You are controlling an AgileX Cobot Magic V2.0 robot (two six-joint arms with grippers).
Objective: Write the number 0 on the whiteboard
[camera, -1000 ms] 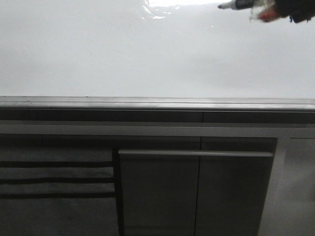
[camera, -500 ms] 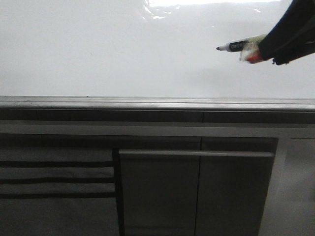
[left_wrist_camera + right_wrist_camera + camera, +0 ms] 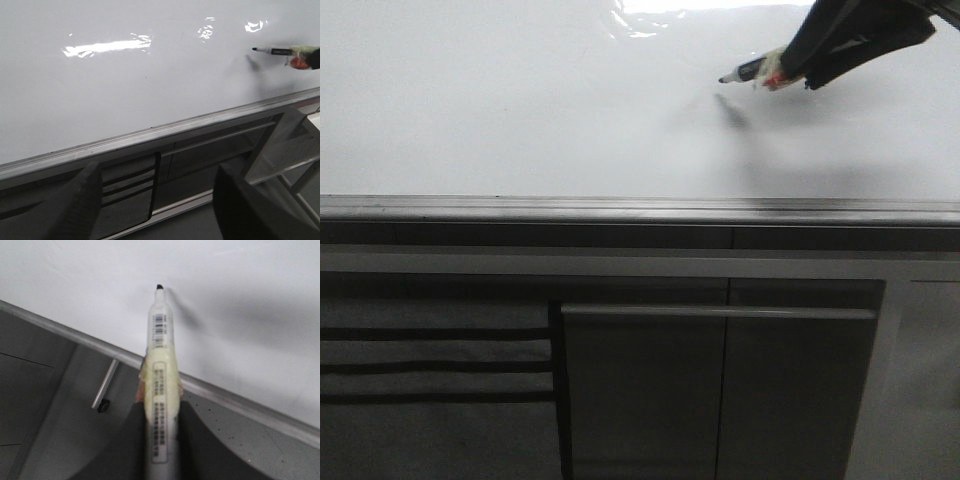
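The whiteboard point(image 3: 520, 110) is a glossy white board with a grey metal edge strip, and no number 0 shows on it. My right gripper point(image 3: 790, 68) is shut on a marker point(image 3: 750, 70) with a white barrel, yellow tape and a black tip, at the upper right of the front view. The tip points left, close to the board, with its shadow just below it. In the right wrist view the marker point(image 3: 160, 370) sits between the two dark fingers point(image 3: 195, 435), and it also shows in the left wrist view point(image 3: 277, 50). My left gripper point(image 3: 160, 200) is open and empty, below the board's edge.
Dark grey cabinet panels point(image 3: 640, 390) with a horizontal handle bar point(image 3: 720, 313) and a slotted vent point(image 3: 430, 365) stand under the board's edge strip point(image 3: 640, 210). A light glare point(image 3: 105, 47) lies on the board.
My right arm has swung the marker down from the top edge and then leftward toward the board's middle. The tip now points down-left with a shadow close beneath it.
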